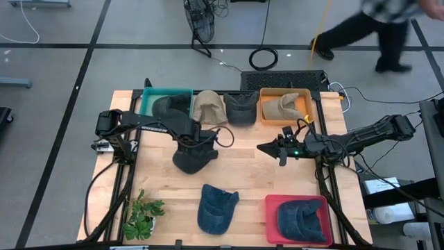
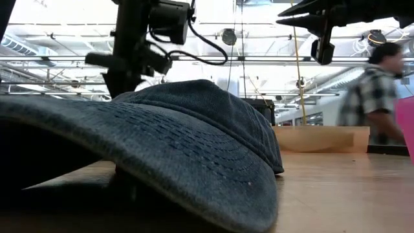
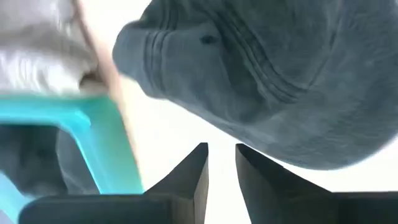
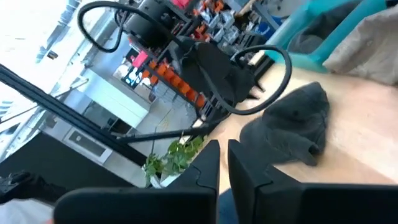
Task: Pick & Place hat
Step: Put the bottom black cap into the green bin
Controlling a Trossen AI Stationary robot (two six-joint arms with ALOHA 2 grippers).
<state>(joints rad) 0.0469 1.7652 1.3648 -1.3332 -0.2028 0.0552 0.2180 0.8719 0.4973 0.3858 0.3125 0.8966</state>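
Hat [image 1: 195, 158], dark grey cloth, sits crumpled on the table [image 1: 243, 173] left of centre, just under the left gripper [image 1: 189, 142], near the teal bin [image 1: 148, 103]. Looks light, soft, floppy w/ a stiffer brim; likely sags when lifted, so best pinch a crown fold or the brim edge, not the flat top. In the left wrist view its fingers [image 3: 189, 177] stand partly apart w/ nothing between, hat just beyond the tips. Right gripper [image 1: 281, 149] hovers right of centre, fingers nearly together, empty.
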